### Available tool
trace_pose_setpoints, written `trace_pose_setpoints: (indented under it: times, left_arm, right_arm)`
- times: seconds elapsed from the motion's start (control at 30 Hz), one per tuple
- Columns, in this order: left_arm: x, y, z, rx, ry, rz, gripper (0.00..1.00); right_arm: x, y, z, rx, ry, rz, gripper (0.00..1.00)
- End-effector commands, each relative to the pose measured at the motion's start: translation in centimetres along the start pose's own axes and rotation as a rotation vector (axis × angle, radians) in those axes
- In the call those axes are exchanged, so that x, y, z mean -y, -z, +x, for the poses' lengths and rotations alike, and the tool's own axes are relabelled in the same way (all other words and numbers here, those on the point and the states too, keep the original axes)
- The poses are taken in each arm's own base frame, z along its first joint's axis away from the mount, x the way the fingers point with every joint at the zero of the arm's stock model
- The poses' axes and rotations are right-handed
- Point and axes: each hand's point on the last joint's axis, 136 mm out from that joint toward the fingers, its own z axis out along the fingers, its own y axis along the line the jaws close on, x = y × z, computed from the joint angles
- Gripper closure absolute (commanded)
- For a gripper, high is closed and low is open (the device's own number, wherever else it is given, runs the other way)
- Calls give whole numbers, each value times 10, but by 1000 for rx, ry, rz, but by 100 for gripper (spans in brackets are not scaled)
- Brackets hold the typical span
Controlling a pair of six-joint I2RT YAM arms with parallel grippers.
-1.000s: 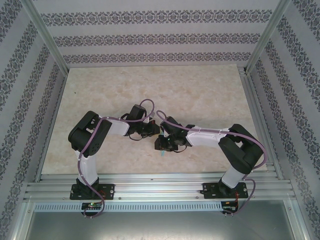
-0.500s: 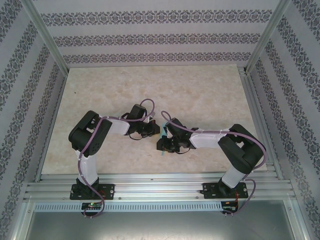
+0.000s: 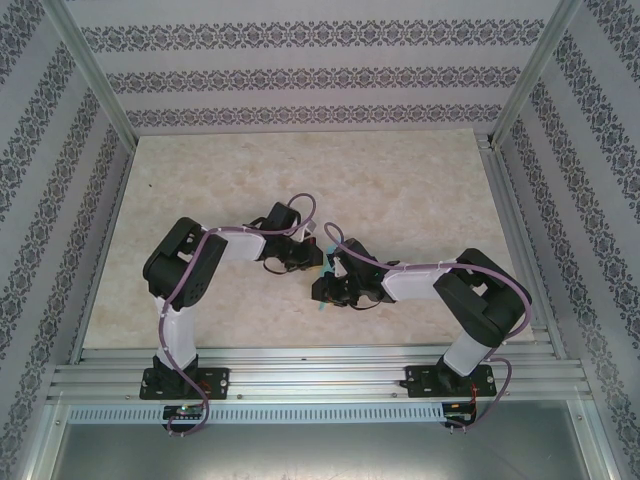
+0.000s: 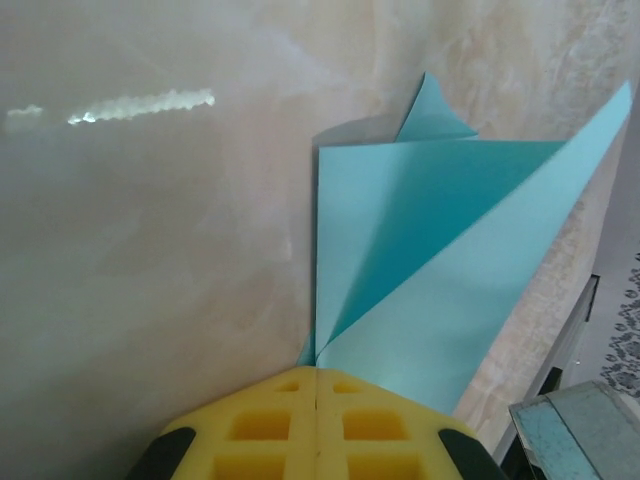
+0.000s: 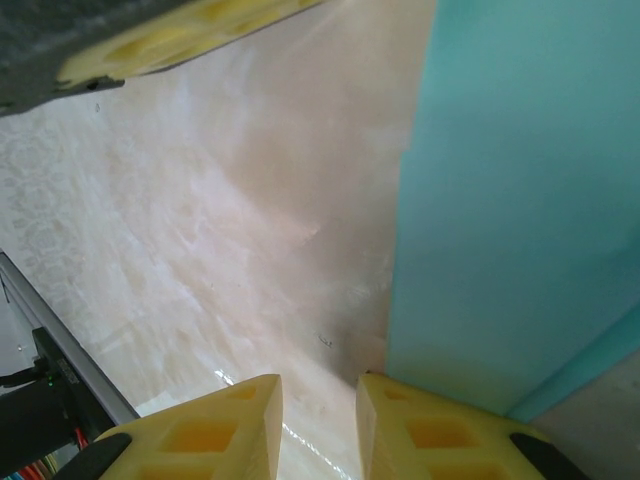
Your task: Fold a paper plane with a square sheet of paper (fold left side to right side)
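Observation:
The square sheet of paper [image 4: 430,230] is turquoise, partly folded over itself, with one layer raised off the table and a small flap poking up at its far end. My left gripper [image 4: 317,368] is shut on the sheet's near corner, yellow pads pressed together. In the top view both grippers meet at mid-table, left gripper [image 3: 316,259] just above right gripper [image 3: 322,290], with a sliver of the sheet [image 3: 322,304] showing below. My right gripper [image 5: 320,385] is open, bare table between its fingers, its right pad [image 5: 440,435] at the sheet's [image 5: 520,180] edge. The paper plane is this same sheet.
The beige marble tabletop [image 3: 400,190] stretches far behind the grippers. Aluminium rails [image 3: 320,365] run along the near edge, and patterned walls [image 3: 310,70] close in the back and sides. My left gripper's yellow finger [image 5: 180,40] crosses the top of the right wrist view.
The left wrist has shifted slightly right and away, staying shut on the sheet. The right gripper has turned a little beneath it, its opening unchanged.

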Motion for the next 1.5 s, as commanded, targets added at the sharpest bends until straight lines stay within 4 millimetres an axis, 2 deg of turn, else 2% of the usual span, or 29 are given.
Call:
trace_pose_setpoints:
  times: [0.0, 0.1, 0.33, 0.53, 0.73, 0.93, 1.2, 1.47]
  left_arm:
    - [14, 29, -36, 130, -119, -37, 93]
    - [20, 47, -35, 155, -141, -50, 92]
    - [25, 69, -21, 207, -133, -45, 92]
    - [50, 51, -8, 132, -115, 138, 98]
    - [47, 36, -2, 103, -86, 166, 98]
    - [45, 39, 0, 121, -74, 157, 99]
    - [60, 47, 6, 106, -103, 213, 100]
    - [60, 55, 17, 112, -108, 220, 100]
  right_arm:
    - [62, -9, 37, -106, -94, 188, 73]
    - [64, -8, 34, -97, -95, 193, 73]
    - [69, -7, 35, -93, -100, 203, 72]
    - [72, -7, 35, -96, -104, 211, 72]
    - [71, -7, 33, -93, -106, 208, 72]
    - [70, -8, 33, -99, -102, 211, 72]
    - [70, -8, 33, -98, -100, 212, 72]
    - [70, -7, 32, -98, -99, 214, 71]
